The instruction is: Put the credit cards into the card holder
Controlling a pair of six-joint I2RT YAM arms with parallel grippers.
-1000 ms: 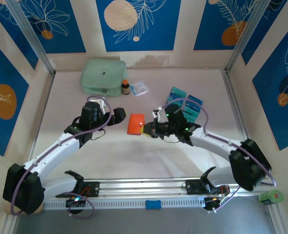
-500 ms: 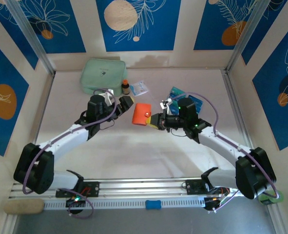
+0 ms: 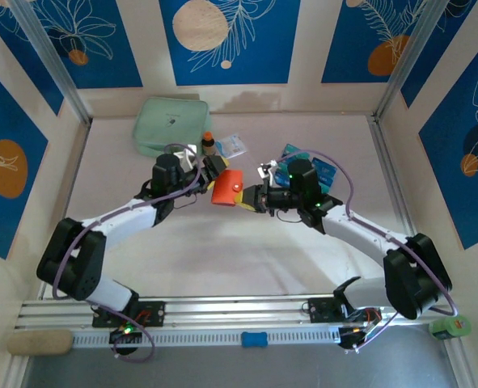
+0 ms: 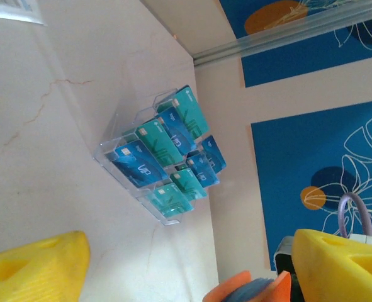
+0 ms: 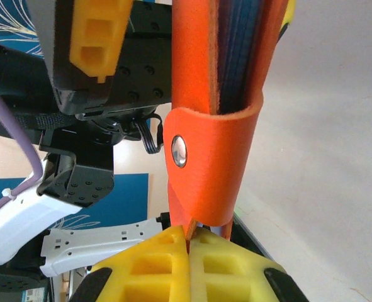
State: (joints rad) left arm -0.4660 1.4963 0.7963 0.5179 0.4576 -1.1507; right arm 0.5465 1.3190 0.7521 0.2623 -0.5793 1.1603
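Status: early, nothing loaded yet. My right claw [image 3: 251, 198] is clamped shut on the card holder [image 3: 226, 187] and holds it off the table, just above centre in the overhead view. In my right wrist view the pinch is at the bottom of the frame, on the low end of the orange strap [image 5: 214, 163]. The strap wraps the wallet edge, with the snap button [image 5: 179, 151] facing the camera. The wallet looks folded shut. There are dark blue layers between the flaps, and I can't tell if that's lining or cards. My left claw [image 3: 214, 174] is at the wallet's left side with jaws wide apart and gripping nothing. In the left wrist view the orange edge pokes up at bottom right, just beside one yellow finger [image 4: 343, 267], and the other finger is far off at bottom left. The credit cards [image 4: 163, 157], teal and blue, sit upright in a clear stand [image 4: 105, 151] on the table, mid-frame in the left wrist view and right of centre up top, apart from both claws. Done, as I read it: wallet picked up and presented between the arms. Left: left claw gets a hold on a flap, the snap gets popped, and the wallet opened to its pockets. Then each card is pulled from the stand and fed in. The main risk is the wallet twisting in a one-point pinch on the strap.
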